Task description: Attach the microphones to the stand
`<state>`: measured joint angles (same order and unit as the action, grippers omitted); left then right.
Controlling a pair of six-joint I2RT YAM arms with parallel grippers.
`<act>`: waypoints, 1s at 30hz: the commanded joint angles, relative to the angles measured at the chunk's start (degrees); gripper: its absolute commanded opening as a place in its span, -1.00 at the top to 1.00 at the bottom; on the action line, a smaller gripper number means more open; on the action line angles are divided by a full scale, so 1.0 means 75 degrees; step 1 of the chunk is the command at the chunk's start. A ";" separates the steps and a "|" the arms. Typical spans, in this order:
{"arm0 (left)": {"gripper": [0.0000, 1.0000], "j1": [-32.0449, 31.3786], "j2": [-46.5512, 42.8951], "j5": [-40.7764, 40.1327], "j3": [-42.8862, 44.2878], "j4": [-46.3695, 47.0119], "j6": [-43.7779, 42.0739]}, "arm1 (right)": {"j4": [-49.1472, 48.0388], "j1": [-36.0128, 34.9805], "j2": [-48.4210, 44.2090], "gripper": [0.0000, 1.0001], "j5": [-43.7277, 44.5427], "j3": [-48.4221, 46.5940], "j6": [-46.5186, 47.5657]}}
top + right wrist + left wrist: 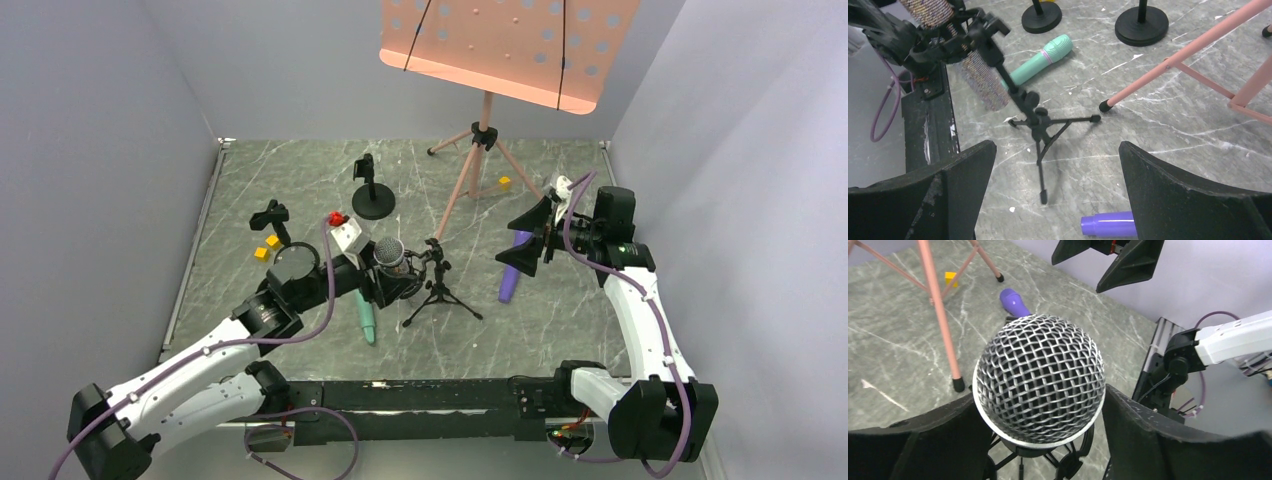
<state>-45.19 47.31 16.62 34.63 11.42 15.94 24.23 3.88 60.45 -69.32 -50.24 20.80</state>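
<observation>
My left gripper (pixel 383 278) is opening around the glittery silver-pink microphone (pixel 391 254), just below its grey mesh head (pixel 1039 377), which fills the left wrist view between my fingers. In the right wrist view its glittery body (pixel 979 77) rests at the clip of the small black tripod stand (pixel 1040 122); I cannot tell whether it is seated. The mint green microphone (pixel 366 318) lies on the table beside the tripod (pixel 438 290). The purple microphone (pixel 512 277) lies on the table under my right gripper (pixel 530 245), which is open and empty above it; its end also shows in the right wrist view (pixel 1108 224).
A pink music stand (pixel 470 175) stands at the back, one leg ending near the tripod. Two black round-base stands (pixel 373 195) (pixel 290 262) stand at the back left. Small yellow blocks (pixel 505 183) (pixel 268 246) lie on the marble table.
</observation>
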 commanded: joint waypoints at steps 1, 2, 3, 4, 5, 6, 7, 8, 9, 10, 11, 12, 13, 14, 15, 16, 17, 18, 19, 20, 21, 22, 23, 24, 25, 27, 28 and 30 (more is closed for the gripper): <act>-0.63 -0.0044 -0.0440 -0.0082 0.0091 -0.1231 0.0278 | 0.0195 -0.0081 -0.0012 -0.99 -0.0551 0.0041 0.0771; -0.69 -0.0041 -0.0543 -0.0119 0.0102 -0.1271 0.0258 | 0.0283 -0.0118 -0.0020 -0.99 -0.0558 0.0048 0.0996; -0.74 -0.0043 -0.0652 -0.0163 0.0113 -0.1310 0.0237 | 0.0351 -0.0154 -0.0019 -0.99 -0.0577 0.0062 0.1152; -0.78 -0.0046 -0.0735 -0.0194 0.0132 -0.1363 0.0231 | 0.0394 -0.0189 -0.0020 -0.99 -0.0591 0.0084 0.1296; -0.81 -0.0038 -0.0798 -0.0200 0.0161 -0.1424 0.0205 | 0.0447 -0.0249 0.0003 -0.99 -0.0569 0.0105 0.1455; -0.82 -0.0037 -0.0838 -0.0201 0.0198 -0.1493 0.0174 | 0.0500 -0.0326 0.0040 -0.99 -0.0542 0.0120 0.1608; -0.83 -0.0034 -0.0856 -0.0201 0.0227 -0.1509 0.0146 | 0.0601 -0.0416 0.0104 -0.99 -0.0474 0.0099 0.1791; -0.83 -0.0041 -0.0858 -0.0201 0.0274 -0.1669 0.0112 | 0.0767 -0.0474 0.0203 -0.99 -0.0427 0.0060 0.2047; -0.83 -0.0046 -0.0843 -0.0192 0.0330 -0.1778 0.0086 | 0.0978 -0.0786 0.0309 -0.99 -0.0374 -0.0005 0.2322; -0.83 -0.0035 -0.0822 -0.0189 0.0400 -0.1880 0.0059 | 0.1208 -0.0948 0.0408 -0.99 -0.0295 -0.0091 0.2554; -0.83 -0.0042 -0.0798 -0.0189 0.0433 -0.1931 0.0046 | 0.1328 -0.1144 0.0509 -0.99 -0.0192 -0.0187 0.2696; -0.83 -0.0037 -0.0775 -0.0155 0.0477 -0.1943 0.0026 | 0.1400 -0.1344 0.0597 -0.99 -0.0055 -0.0285 0.2800; -0.84 -0.0043 -0.0750 -0.0119 0.0505 -0.1936 0.0020 | 0.1429 -0.1571 0.0657 -0.99 0.0087 -0.0366 0.2866; -0.84 -0.0043 -0.0728 -0.0092 0.0539 -0.1924 0.0019 | 0.1413 -0.1759 0.0709 -0.99 0.0195 -0.0432 0.2924; -0.84 -0.0036 -0.0694 -0.0060 0.0580 -0.1913 0.0029 | 0.1375 -0.1950 0.0733 -0.99 0.0317 -0.0467 0.2977; -0.84 -0.0041 -0.0659 -0.0035 0.0629 -0.1910 0.0039 | 0.1315 -0.2110 0.0756 -0.99 0.0422 -0.0502 0.3035; -0.84 -0.0034 -0.0630 -0.0026 0.0674 -0.1915 0.0050 | 0.1231 -0.2222 0.0780 -0.99 0.0498 -0.0533 0.3068; -0.84 -0.0038 -0.0595 -0.0031 0.0714 -0.1920 0.0068 | 0.1124 -0.2318 0.0802 -0.99 0.0529 -0.0567 0.3071; -0.84 -0.0038 -0.0590 -0.0058 0.0760 -0.1930 0.0066 | 0.1064 -0.2390 0.0854 -0.99 0.0561 -0.0627 0.3095; -0.84 -0.0040 -0.0582 -0.0123 0.0796 -0.1957 0.0083 | 0.1049 -0.2443 0.0942 -0.99 0.0559 -0.0721 0.3136; -0.84 -0.0043 -0.0588 -0.0194 0.0840 -0.2009 0.0094 | 0.1057 -0.2500 0.1040 -0.99 0.0560 -0.0844 0.3188; -0.85 -0.0036 -0.0605 -0.0295 0.0887 -0.2064 0.0114 | 0.1047 -0.2543 0.1163 -0.99 0.0572 -0.0962 0.3237; -0.85 -0.0037 -0.0631 -0.0409 0.0928 -0.2141 0.0189 | 0.0997 -0.2600 0.1289 -0.99 0.0593 -0.1065 0.3249; -0.86 -0.0037 -0.0663 -0.0531 0.0964 -0.2199 0.0242 | 0.0890 -0.2661 0.1408 -0.99 0.0603 -0.1154 0.3231; -0.86 -0.0044 -0.0711 -0.0595 0.1006 -0.2242 0.0271 | 0.0758 -0.2719 0.1526 -0.99 0.0632 -0.1222 0.3176; -0.87 -0.0039 -0.0820 -0.0712 0.1019 -0.2222 0.0370 | 0.0320 -0.2875 0.1763 -0.99 0.0684 -0.1293 0.2881; -0.88 -0.0036 -0.0868 -0.0736 0.1019 -0.2190 0.0408 | 0.0074 -0.2939 0.1855 -0.99 0.0703 -0.1314 0.2711; -0.89 -0.0033 -0.0910 -0.0770 0.1047 -0.2190 0.0479 | -0.0557 -0.3052 0.2028 -0.99 0.0702 -0.1328 0.2323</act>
<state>-45.25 41.93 12.80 39.88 -4.93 17.58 29.12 -17.43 73.80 -64.18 -57.93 41.23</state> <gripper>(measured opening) 0.941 0.994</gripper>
